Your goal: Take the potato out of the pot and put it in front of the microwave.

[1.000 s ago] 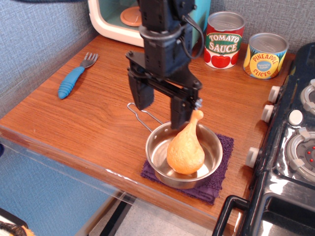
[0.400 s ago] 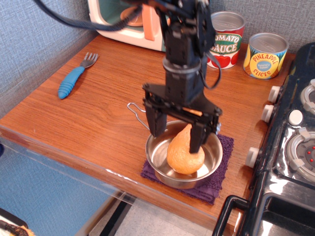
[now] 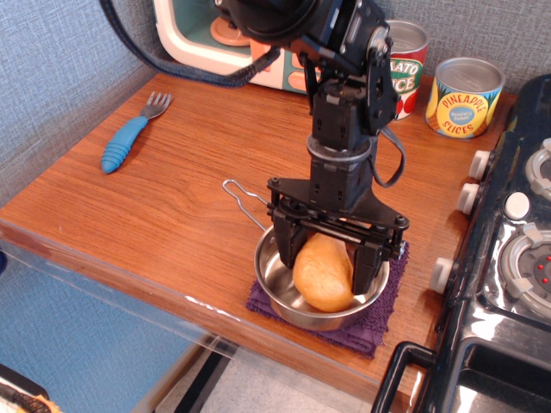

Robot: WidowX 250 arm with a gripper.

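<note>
The black robot gripper (image 3: 325, 258) hangs straight down into the small shiny stainless-steel pot (image 3: 280, 277), its jaws spread wide, one on each side of the golden-orange drumstick-shaped toy potato (image 3: 322, 274). The potato sits inside the pot, bulbous body showing, its narrow knobbed end hidden under the gripper's crossbar. From where I stand I can't quite tell whether the finger pads touch the skin yet; there looks to be a sliver of gap on the left side, so I'd call the jaws open and nothing held.

The pot rests on a dark purple cloth mat (image 3: 379, 318) near the front edge of the brown wooden counter (image 3: 172, 206), its thin looped wire handle (image 3: 243, 197) pointing back and to the left.

The toy looks like hollow plastic: light, fairly stiff, with a smooth, slightly glossy skin that could slide between hard fingers. The rounded belly tapers, so a squeeze too high might squirt it downward. I'd judge the widest part of the body the safest place to pinch.

The teal-and-cream toy microwave (image 3: 194, 39) stands at the back of the counter, well apart from the pot, with bare wood in front of it. A blue-handled fork (image 3: 129, 138) lies off to the left.
</note>
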